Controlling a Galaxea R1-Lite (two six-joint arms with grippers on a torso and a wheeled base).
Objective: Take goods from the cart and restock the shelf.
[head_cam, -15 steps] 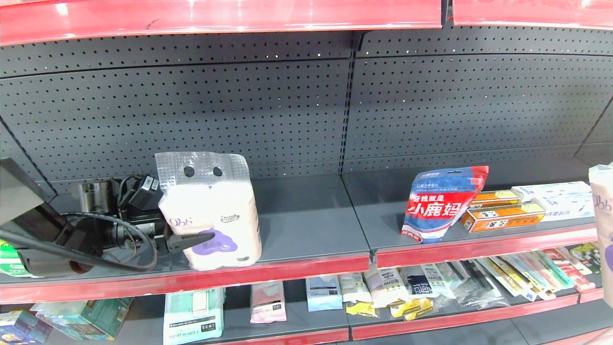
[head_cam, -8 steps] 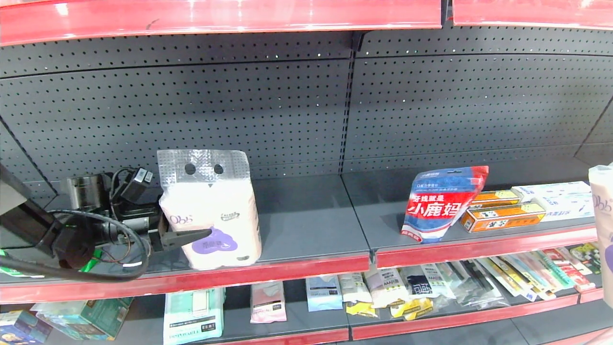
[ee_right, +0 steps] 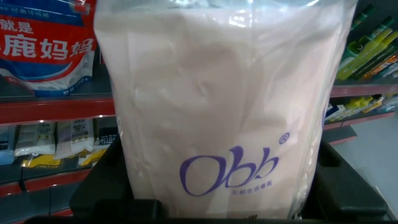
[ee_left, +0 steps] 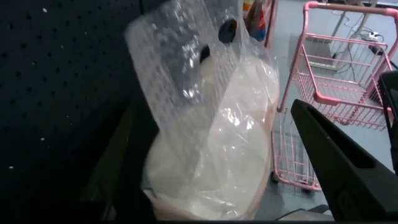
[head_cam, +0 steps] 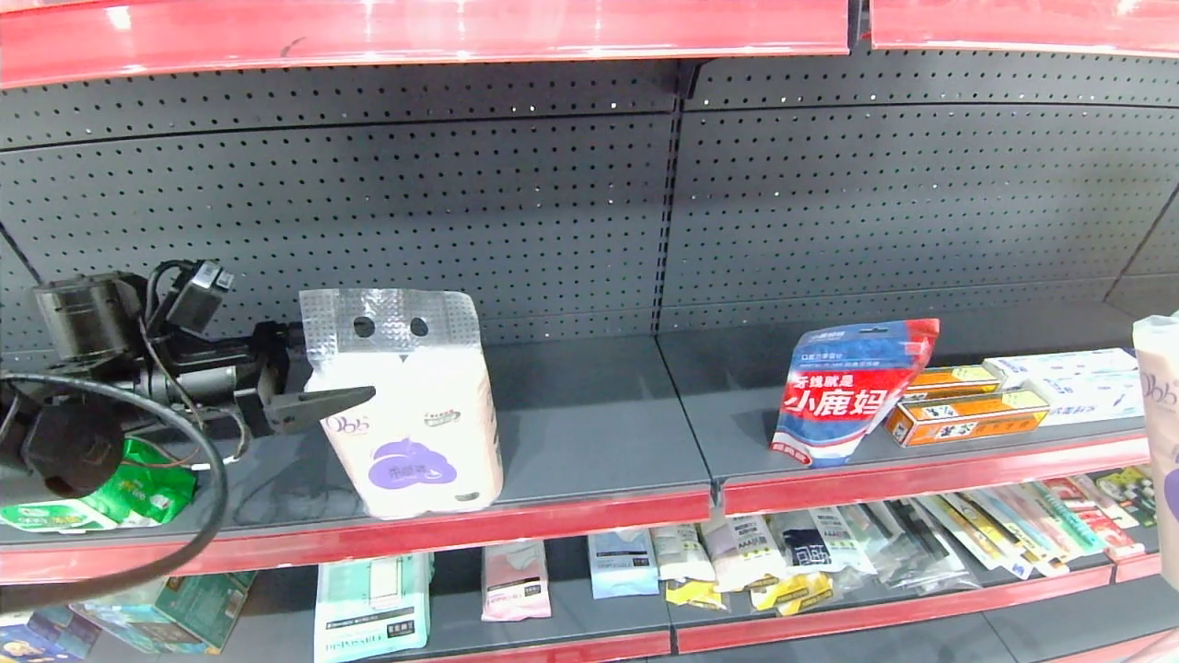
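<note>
Left claw (head_cam: 318, 378): released, its fingers spread either side of the upper part of a tissue pack (head_cam: 405, 414) that stands upright on the shelf (head_cam: 589, 433) between them, one finger (ee_left: 336, 168) passing in front of it. Right claw (ee_right: 217, 208): clenched on a second tissue pack (ee_right: 217, 112), held upright between its fingers, with a red-and-blue pouch (head_cam: 852, 387) on the shelf beyond.

You count two tissue packs (head_cam: 405, 433) (head_cam: 1162, 442), one red-and-blue pouch (head_cam: 852, 391), two orange boxes (head_cam: 953, 378) (head_cam: 967, 416) and one pink cart (ee_left: 323, 99).
</note>
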